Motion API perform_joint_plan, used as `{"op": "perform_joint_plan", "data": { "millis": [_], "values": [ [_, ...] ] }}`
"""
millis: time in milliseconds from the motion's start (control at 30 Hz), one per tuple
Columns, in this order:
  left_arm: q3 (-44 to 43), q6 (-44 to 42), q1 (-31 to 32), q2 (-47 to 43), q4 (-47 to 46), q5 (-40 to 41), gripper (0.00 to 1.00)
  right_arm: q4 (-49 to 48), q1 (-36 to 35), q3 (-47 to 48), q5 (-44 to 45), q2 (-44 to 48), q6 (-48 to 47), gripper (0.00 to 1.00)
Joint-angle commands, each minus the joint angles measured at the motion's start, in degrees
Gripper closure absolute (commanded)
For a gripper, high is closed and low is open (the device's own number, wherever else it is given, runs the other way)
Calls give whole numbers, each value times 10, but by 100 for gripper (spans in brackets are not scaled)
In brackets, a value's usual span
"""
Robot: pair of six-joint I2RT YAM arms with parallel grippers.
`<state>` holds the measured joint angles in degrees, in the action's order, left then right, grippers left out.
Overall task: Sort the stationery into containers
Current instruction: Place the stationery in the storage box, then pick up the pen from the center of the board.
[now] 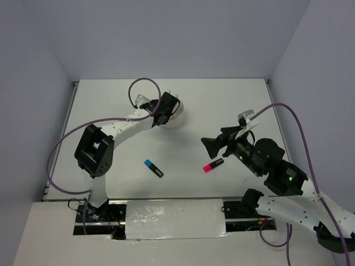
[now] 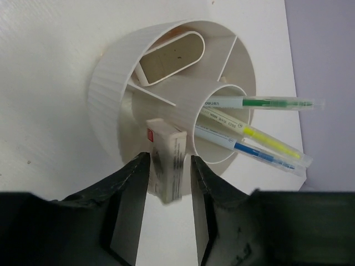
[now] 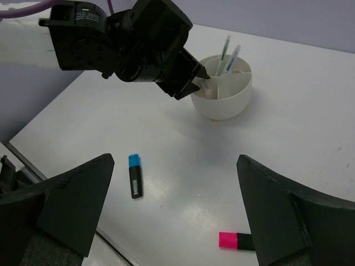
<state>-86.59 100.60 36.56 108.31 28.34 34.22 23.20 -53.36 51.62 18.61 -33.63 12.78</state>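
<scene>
The round white container (image 1: 178, 117) stands at the back middle of the table. My left gripper (image 2: 168, 159) hangs over its rim (image 2: 105, 88), jaws parted around a white block eraser (image 2: 166, 143), with a gap showing on the right side. Green (image 2: 266, 103), yellow (image 2: 272, 141) and light-blue (image 2: 260, 154) pens lean out of the middle tube. A blue-and-black highlighter (image 1: 153, 168) and a pink-and-black highlighter (image 1: 213, 164) lie on the table. My right gripper (image 3: 175, 160) hovers wide open above the table, the pink highlighter (image 3: 236, 241) near its right finger and the blue one (image 3: 135, 175) near its left.
The container (image 3: 222, 97) is split by thin walls and holds an oval insert (image 2: 169, 58). Grey walls close the table on the left, back and right. A purple cable (image 1: 145, 80) loops over the left arm.
</scene>
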Motion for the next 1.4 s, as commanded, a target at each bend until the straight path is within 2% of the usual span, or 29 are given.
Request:
{"op": "perform_joint_plan", "data": {
  "millis": [0,200,367,467,567,633,667,800,900,967,1067,1133,1200,1333,1367],
  "values": [
    [7,-2,-3,-7,-29,4,51,-12,0,-2,-9,-3,-3,0],
    [12,-6,-7,-12,-36,-5,33,-13,0,-1,-16,-7,-4,0],
    [27,-28,-9,-40,-64,-21,31,-20,0,-6,-2,-20,-2,0],
    [43,-56,-9,-78,-92,-30,25,-6,1,2,36,-51,27,0],
    [59,-88,-9,-125,-93,-29,12,35,5,23,63,-135,109,0],
    [63,-109,-9,-165,-62,-21,7,52,7,24,61,-161,135,0],
    [76,-120,-9,-181,-59,-16,1,54,8,21,60,-172,155,0],
    [114,-234,-11,-273,-93,-3,1,24,27,-11,50,-195,175,0],
    [104,-292,-13,-313,-32,4,1,25,49,-24,30,-209,187,0],
    [127,-317,-15,-345,15,18,1,-19,48,-44,-42,-224,156,0],
    [189,-387,-27,-461,25,-1,1,-126,40,-90,-212,-270,92,0],
    [214,-449,-46,-505,47,-18,1,-134,0,-72,-207,-351,84,0],
    [222,-507,-67,-558,97,-39,1,-118,-49,-25,-151,-446,79,2],
    [229,-639,-83,-621,148,-97,1,-104,-95,52,-119,-569,83,6],
    [228,-649,-85,-628,162,-105,1,-98,-103,67,-111,-590,82,6]
  ]
}}
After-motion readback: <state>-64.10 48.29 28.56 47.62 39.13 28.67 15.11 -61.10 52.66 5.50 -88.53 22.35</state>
